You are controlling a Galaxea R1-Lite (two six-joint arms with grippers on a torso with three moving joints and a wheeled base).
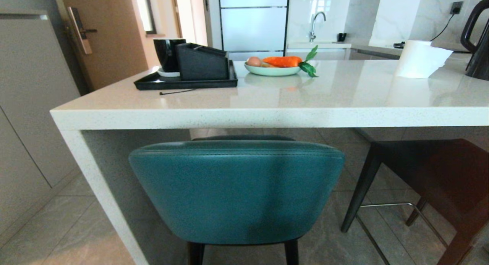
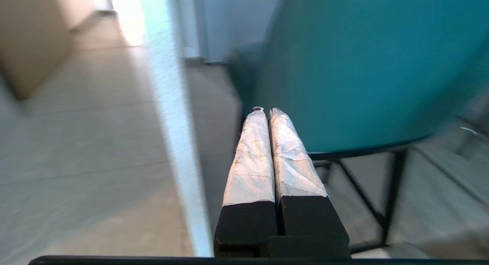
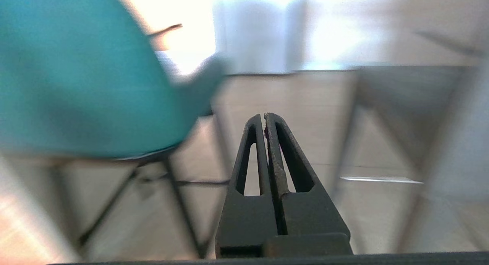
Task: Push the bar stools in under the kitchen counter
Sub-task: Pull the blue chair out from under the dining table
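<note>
Teal stool [image 1: 237,188] stands centred before the glossy stone counter [image 1: 244,114], its curved back below the thick edge; a dark boxy stool [image 1: 439,181] sits rightward underneath. Left gripper [image 2: 266,111], closed and empty, nears the teal shell. Right gripper [image 3: 264,116], closed and empty, faces open floor beside it.

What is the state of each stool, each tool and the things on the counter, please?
teal stool: upright, seat partly under the kitchen counter, backrest outside.
dark stool: upright, under the counter.
left tool: shut, empty, beside the teal stool.
right tool: shut, empty, near the teal stool.
paper roll: upright, a sheet hanging loose.
plate: holds a carrot and an egg.
</note>
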